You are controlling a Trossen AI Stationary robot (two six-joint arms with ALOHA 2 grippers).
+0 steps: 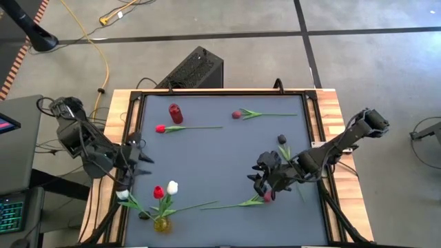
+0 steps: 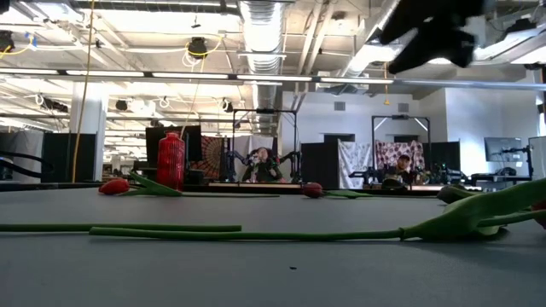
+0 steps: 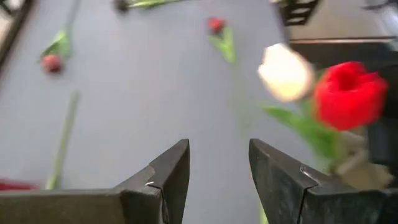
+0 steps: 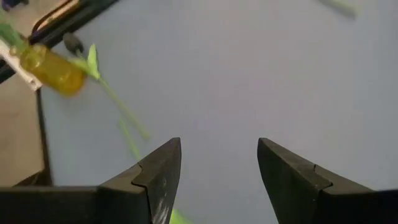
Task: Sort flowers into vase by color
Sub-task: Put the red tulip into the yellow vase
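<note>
Two tulips, a red one point(image 1: 158, 192) and a white one point(image 1: 172, 187), already stand in the small yellow vase point(image 1: 162, 224) at the near left of the bench point(image 1: 220, 155), with another white head point(image 1: 122, 195) lying just left of them by the bench edge. Near the right side a red tulip point(image 1: 267, 197) lies flat, its long green stem point(image 1: 231, 204) running left toward the vase. Behind and to the left of that head hangs the right end effector point(image 1: 265, 184), fingers spread wide and holding nothing; its arm reaches in from the right edge with the wrist bent down toward the surface. The left end effector point(image 1: 138, 156) moves at the left rim, fingers also apart and empty, pointing across the bench.

Farther back, a dark-headed tulip point(image 1: 282, 139) lies beside the right arm. Beyond it, a red tulip point(image 1: 160, 128) rests near a red vase point(image 1: 175, 114), and another reddish one point(image 1: 237, 114) lies toward the far right.

These flowers look very light, with thin flexible stems that would likely bend or swing once lifted, and soft heads that could crush. The better hold is probably on the stem just below the head or leaf, where it lies flat, so the fingers must come almost to the surface to pinch something so slim.
</note>
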